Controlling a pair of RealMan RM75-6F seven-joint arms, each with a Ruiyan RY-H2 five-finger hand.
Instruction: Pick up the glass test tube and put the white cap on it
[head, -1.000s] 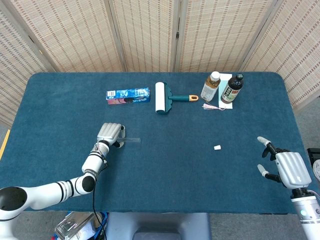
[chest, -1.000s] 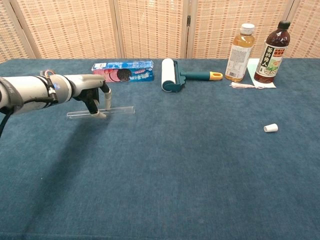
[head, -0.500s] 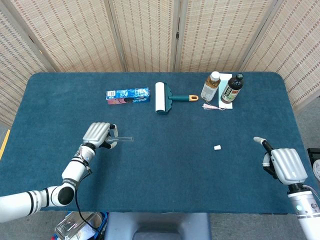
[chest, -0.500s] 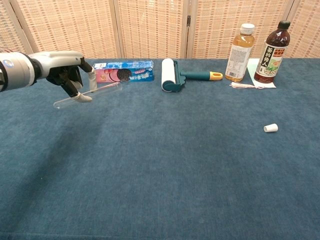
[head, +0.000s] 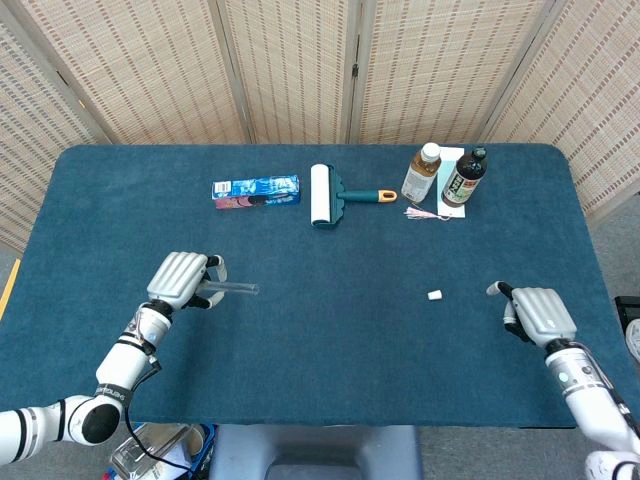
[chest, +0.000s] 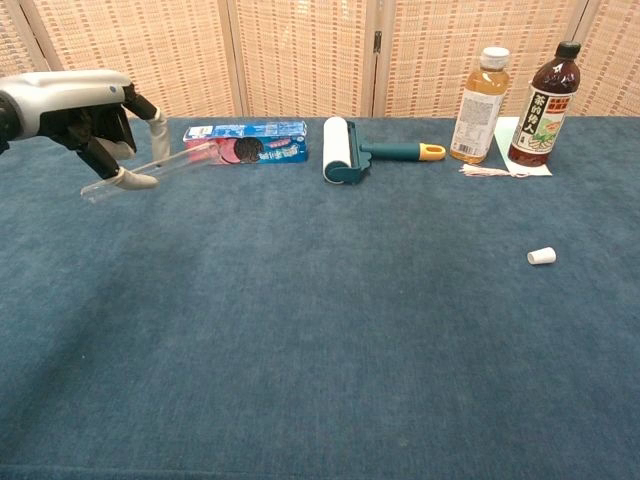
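My left hand holds the clear glass test tube lifted off the table at the left; the tube tilts, its far end raised toward the right. The small white cap lies on the blue cloth at the right, untouched. In the head view my right hand hovers to the right of the cap, well apart from it, with nothing in it and its fingers pointing toward the cap. The chest view does not show the right hand.
Along the far side of the blue table lie a blue snack box, a lint roller with teal handle, and two bottles, the dark one on a white sheet. Folding screens stand behind.
My left hand has lifted the test tube off the cloth and carried it up and to the left. My right hand has moved down.
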